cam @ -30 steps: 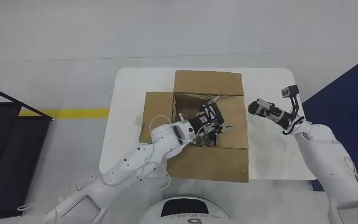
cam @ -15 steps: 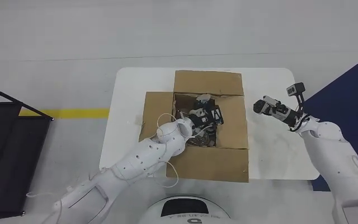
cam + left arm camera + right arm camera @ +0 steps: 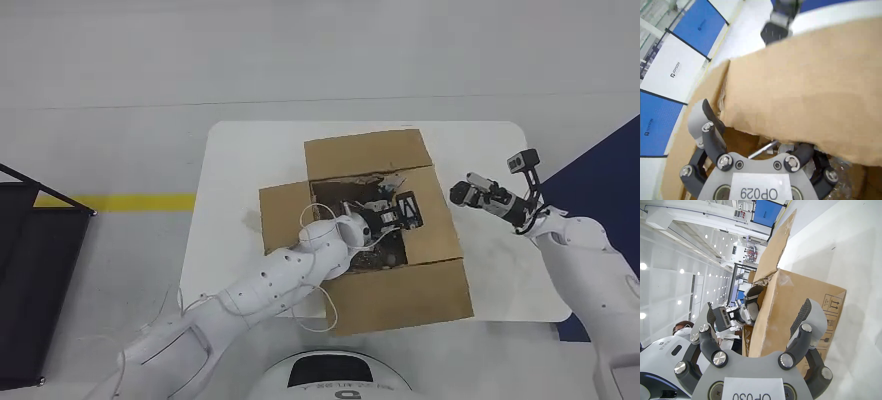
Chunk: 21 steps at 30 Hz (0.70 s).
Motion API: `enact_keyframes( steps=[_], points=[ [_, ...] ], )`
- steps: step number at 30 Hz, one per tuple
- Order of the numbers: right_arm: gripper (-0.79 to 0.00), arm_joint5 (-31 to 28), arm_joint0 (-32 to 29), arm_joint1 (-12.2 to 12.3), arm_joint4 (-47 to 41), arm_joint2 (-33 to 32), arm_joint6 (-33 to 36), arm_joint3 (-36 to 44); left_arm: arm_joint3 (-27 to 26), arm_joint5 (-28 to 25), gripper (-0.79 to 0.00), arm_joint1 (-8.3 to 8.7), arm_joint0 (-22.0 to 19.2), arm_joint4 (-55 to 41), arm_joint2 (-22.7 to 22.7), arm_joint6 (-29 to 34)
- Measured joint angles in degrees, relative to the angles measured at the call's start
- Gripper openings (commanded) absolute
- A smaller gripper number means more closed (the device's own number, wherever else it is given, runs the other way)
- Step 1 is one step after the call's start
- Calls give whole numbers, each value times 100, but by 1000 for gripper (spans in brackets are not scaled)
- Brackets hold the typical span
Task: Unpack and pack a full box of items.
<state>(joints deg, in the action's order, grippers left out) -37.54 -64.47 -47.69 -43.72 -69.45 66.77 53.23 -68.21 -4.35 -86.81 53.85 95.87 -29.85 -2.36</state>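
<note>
The left gripper sits open inside the box, one finger bare, the other hidden behind cardboard. Just past the fingers its wrist view shows a metal rod and crinkled wrap; from the top these are dark clutter. The right gripper, spread and empty, hovers just beside the box's flap. One box, four flaps open, on one table.

I see my left tool down inside the open cardboard box mid-tabletop; my right tool hovers beside the box near the tabletop's right edge.
</note>
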Motion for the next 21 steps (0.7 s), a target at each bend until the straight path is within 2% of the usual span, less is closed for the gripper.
enact_keyframes(
  steps=[5,12,15,19,21],
  points=[
    [0,125,-63,23,-248,-25,126,53,-221,273,0,-47,48,-109,-157,-667],
    [0,707,-299,85,-1077,-505,708,174,-147,613,0,-246,-75,-110,-96,-426],
    [0,707,-473,123,-1266,-945,709,-2,22,677,0,-378,-184,-99,27,-358],
    [0,496,-1070,242,-1646,-2017,500,-116,333,740,0,-607,-374,-138,228,-224],
    [0,494,-1343,263,-1778,-2473,497,-71,427,759,0,-668,-421,-154,276,-194]
  ],
)
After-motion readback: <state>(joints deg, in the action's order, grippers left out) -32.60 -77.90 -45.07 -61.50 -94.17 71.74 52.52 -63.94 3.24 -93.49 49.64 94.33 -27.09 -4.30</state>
